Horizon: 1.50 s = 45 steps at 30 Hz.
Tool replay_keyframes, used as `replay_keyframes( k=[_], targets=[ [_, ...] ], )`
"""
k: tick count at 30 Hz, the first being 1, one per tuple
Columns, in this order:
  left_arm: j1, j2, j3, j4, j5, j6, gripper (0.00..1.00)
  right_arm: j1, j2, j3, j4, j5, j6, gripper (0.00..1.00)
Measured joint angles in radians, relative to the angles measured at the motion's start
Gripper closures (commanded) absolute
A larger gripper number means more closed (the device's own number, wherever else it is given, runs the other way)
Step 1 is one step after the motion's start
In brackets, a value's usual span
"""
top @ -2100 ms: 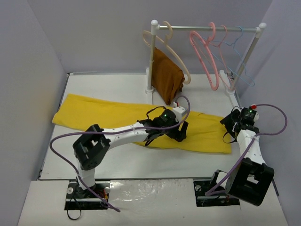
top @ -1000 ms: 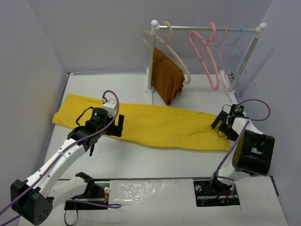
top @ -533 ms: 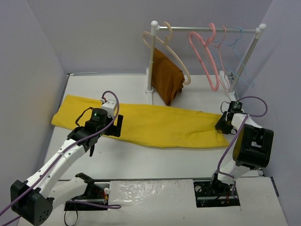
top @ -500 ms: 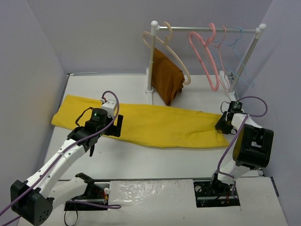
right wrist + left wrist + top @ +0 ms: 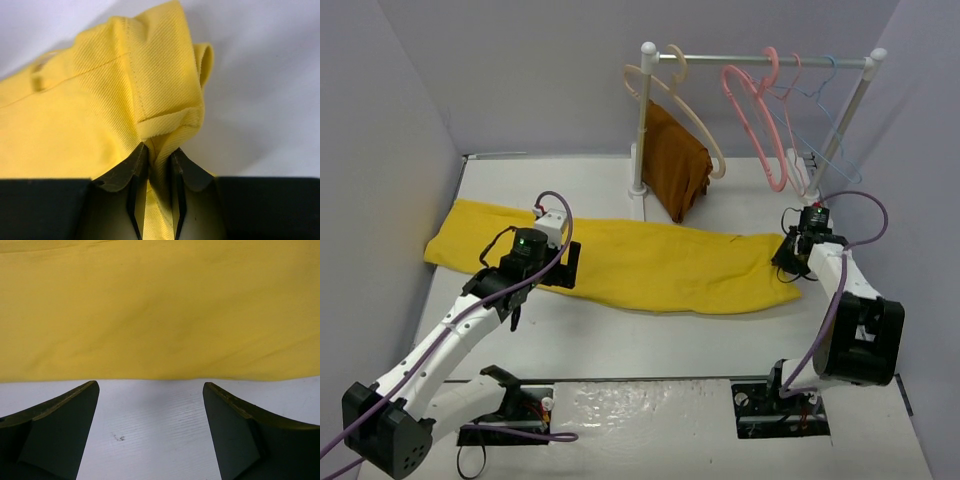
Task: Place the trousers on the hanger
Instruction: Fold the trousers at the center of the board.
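One end held: right jaws clamp the trousers at their frame-right end, below the hanger. I note the left jaws apart, cloth running left-right.

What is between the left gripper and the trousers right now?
Only open air, seen in the left wrist view; the left gripper, open, hovers well above the table and trousers.

No readable text, labels, brands, numbers or signs in any view.
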Motion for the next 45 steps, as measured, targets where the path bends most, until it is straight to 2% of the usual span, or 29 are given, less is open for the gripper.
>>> replay_keyframes(
  k=[6,10,14,19,22,27,31,35,42,45],
  targets=[
    [0.002,-0.010,0.000,-0.001,-0.021,-0.001,0.17,0.057,-0.199,0.107,-0.114,0.015,0.050,1.00],
    [0.002,-0.037,0.000,-0.001,-0.037,-0.001,0.17,0.055,-0.242,0.215,-0.230,0.095,0.054,1.00],
    [0.004,-0.068,0.000,-0.001,-0.049,-0.002,0.17,0.044,-0.250,0.348,-0.351,0.188,0.035,1.00],
    [0.006,-0.090,0.000,-0.002,-0.062,-0.007,0.17,-0.116,-0.248,0.548,-0.480,0.242,-0.039,1.00],
    [0.006,-0.099,0.000,-0.004,-0.069,-0.010,0.17,-0.172,-0.234,0.679,-0.545,0.312,-0.083,1.00],
    [0.006,-0.107,0.000,-0.012,-0.073,-0.017,0.17,-0.174,-0.164,0.918,-0.657,0.437,-0.128,1.00],
    [0.006,-0.109,0.000,-0.018,-0.074,-0.019,0.17,-0.175,-0.117,1.011,-0.715,0.507,-0.149,1.00],
    [0.006,-0.108,0.000,-0.024,-0.072,-0.019,0.17,-0.167,-0.074,1.066,-0.745,0.432,-0.161,1.00],
    [0.006,-0.100,0.000,-0.031,-0.070,-0.019,0.17,0.007,-0.079,1.042,-0.745,0.157,-0.117,1.00],
    [0.006,-0.099,0.000,-0.032,-0.070,-0.019,0.17,0.033,-0.105,1.000,-0.713,0.016,-0.062,1.00]
  ],
)
